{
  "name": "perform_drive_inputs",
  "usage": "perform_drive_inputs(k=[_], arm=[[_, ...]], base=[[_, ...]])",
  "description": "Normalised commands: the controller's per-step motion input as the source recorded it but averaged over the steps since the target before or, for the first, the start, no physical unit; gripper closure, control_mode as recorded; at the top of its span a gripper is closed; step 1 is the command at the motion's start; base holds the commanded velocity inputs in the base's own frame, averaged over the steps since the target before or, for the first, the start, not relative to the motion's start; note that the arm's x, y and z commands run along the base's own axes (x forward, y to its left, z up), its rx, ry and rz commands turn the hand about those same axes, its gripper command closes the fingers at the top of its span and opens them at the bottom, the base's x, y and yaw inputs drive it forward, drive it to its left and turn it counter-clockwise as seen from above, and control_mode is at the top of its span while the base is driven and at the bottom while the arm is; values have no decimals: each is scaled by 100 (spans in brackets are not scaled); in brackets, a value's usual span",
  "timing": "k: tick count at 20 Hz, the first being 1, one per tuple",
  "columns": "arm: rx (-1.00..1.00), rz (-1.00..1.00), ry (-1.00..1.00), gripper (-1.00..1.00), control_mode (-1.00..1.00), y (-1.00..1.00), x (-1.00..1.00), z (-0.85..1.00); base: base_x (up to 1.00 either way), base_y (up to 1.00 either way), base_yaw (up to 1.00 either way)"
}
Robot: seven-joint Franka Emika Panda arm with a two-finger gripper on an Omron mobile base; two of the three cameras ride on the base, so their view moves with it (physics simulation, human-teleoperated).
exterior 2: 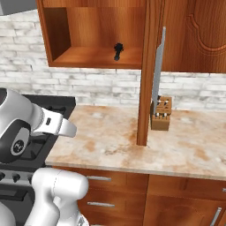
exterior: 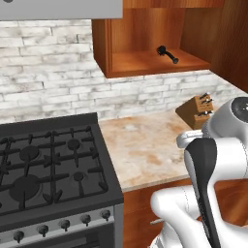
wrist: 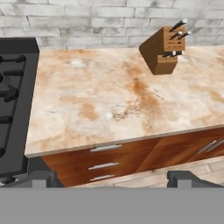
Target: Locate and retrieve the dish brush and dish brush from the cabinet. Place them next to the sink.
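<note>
Evidently searching: the claw [wrist: 112, 177] gapes wide and empty; next it must reach the dish brush [exterior: 167, 54] upper right in the cabinet [exterior: 145, 63].

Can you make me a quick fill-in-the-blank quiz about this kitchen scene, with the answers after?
1. The dish brush lies on the shelf inside the open ____.
2. The knife block stands on the ____.
3. Left of the counter sits a black gas ____.
4. The gripper jaws stand ____, holding nothing.

Answers: cabinet; counter; stove; open
</note>
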Motion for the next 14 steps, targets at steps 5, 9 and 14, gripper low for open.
perform_drive_inputs(k=[5, 9, 14], arm=[[0, 4, -4, -100, -100, -2, 0, 24], [-1, 5, -9, -100, -100, -2, 1, 55], [-1, 4, -16, -100, -100, 1, 21, 56]], base=[[0, 0, 0], [0, 0, 0], [0, 0, 0]])
